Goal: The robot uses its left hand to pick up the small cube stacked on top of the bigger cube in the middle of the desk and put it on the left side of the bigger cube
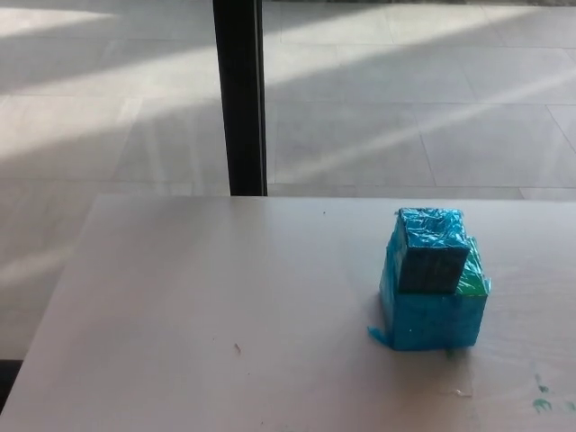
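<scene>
The small cube (432, 250) sits on top of the bigger cube (434, 306), toward the right half of your view and well back from the near edge of the table (216, 306). You see neither the left hand nor the right hand, so nothing can be said of their fingers.

The table is a pale, matte surface, with a tiny dark speck (238, 348) near its middle front and a few green paint marks (542, 403) at the lower right. Beyond the far edge you look onto a tiled floor (405, 117) crossed by slanting bands of sunlight, and a black upright post (239, 94) rises from behind the table to the top of the picture.

The small cube is wrapped in crinkled, glossy dark blue foil. It rests toward the left of the bigger cube's top, leaving a strip of green showing on the right. The bigger cube is wrapped in lighter, cyan foil, with a loose scrap (378, 335) sticking out at its lower left corner onto the table.

You see no containers here.
</scene>
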Tool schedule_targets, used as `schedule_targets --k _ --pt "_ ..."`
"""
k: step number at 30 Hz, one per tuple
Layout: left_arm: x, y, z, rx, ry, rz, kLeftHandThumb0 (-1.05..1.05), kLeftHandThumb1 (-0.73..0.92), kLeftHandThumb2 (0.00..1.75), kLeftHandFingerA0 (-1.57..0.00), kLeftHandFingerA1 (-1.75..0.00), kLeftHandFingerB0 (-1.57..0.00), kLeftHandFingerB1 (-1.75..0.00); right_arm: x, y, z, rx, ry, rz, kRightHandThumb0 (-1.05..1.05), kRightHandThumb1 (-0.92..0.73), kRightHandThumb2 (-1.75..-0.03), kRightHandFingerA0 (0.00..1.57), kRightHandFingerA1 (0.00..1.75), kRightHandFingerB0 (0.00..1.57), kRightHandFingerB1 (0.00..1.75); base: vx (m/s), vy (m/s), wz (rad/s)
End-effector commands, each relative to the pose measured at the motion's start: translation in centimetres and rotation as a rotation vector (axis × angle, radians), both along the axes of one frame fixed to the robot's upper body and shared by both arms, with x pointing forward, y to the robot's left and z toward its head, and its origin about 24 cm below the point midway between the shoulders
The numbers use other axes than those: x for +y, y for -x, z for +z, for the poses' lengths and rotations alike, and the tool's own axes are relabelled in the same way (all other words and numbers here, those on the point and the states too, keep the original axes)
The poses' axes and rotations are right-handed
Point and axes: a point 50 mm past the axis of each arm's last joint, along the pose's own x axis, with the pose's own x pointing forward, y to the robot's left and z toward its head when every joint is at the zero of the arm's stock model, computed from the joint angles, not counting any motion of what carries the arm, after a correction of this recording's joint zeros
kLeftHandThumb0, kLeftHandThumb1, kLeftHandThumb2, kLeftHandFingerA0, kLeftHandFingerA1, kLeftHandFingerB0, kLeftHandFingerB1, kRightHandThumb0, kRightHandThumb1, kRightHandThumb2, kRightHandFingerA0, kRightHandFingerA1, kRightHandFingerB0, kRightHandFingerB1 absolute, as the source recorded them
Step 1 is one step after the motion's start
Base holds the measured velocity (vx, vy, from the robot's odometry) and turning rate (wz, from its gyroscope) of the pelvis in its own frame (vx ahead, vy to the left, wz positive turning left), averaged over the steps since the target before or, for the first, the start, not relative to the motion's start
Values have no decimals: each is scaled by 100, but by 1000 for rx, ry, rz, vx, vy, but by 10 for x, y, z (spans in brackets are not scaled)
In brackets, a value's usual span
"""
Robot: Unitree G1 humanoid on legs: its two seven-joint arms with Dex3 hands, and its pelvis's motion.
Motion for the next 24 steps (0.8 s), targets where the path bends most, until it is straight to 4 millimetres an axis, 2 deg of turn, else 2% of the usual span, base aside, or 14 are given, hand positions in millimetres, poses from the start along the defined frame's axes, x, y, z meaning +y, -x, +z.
schedule_targets --k 1,3,4,6,8,9,12,13,18,19,21,22,23,24 --pt "10 11 6 24 73 130 -92 72 112 -24 -72 -4 -45 -9 12 0 28 -15 -4 -41 -69 -61 59 51 44 37 0 0 0" --pt "13 7 11 19 118 187 -97 74 111 -49 -92 -9 -49 -10 14 -1 27 -24 -11 -43 -68 -61 59 52 44 37 0 0 0" --pt "17 5 16 -10 115 242 -93 90 67 -58 -98 -10 -44 -9 17 -2 28 -26 -8 -42 -69 -61 58 51 44 37 0 0 0" --pt "26 -9 30 -134 61 300 -85 88 67 -11 -69 -16 -44 -8 20 -3 35 -31 -6 -44 -69 -61 58 53 45 37 0 0 0" --pt "35 -27 47 -194 -1 348 -86 86 66 -11 -66 -1 -36 -8 23 -3 47 -29 -3 -44 -69 -61 57 52 43 36 0 0 0" --pt "36 -31 52 -204 -5 337 -91 69 110 -2 -52 -10 -15 -8 23 -3 47 -30 -2 -48 -56 -89 50 61 37 51 0 0 0" --pt "44 -66 87 -332 -118 272 -88 68 106 -4 -55 0 -14 -6 23 1 47 -20 23 -46 -56 -89 49 60 37 51 0 0 0" --pt "40 -104 123 -460 -188 193 -96 72 106 0 -17 0 -5 -5 23 1 51 -16 30 -48 -56 -89 51 62 37 51 0 0 0" --pt "14 -158 185 -655 -216 -81 -99 71 106 -1 -21 0 -1 -9 33 -3 69 -22 -1 -44 -69 -61 57 52 44 36 0 -1 1" --pt "7 -168 197 -672 -272 -126 -82 63 98 -16 -56 -12 -43 -9 33 -4 70 -20 -1 -44 -69 -60 58 51 44 37 0 0 0" --pt "-14 -191 230 -697 -396 -234 -87 82 66 -8 -49 -10 -26 -9 33 -4 69 -17 3 -44 -70 -61 59 54 46 37 0 0 0" --pt "-24 -200 243 -684 -441 -286 -88 66 108 0 -50 -12 -18 -9 33 -4 68 -16 2 -44 -70 -62 58 53 45 37 0 0 0" --pt "-25 -200 243 -682 -442 -286 -88 66 108 0 -50 -12 -18 -9 33 -4 68 -16 2 -44 -70 -62 58 53 45 37 0 0 0" --pt "-44 -216 263 -726 -461 -366 -89 86 66 -20 -43 -3 -23 -9 34 -3 63 -22 0 -43 -70 -62 57 53 45 37 0 0 0"
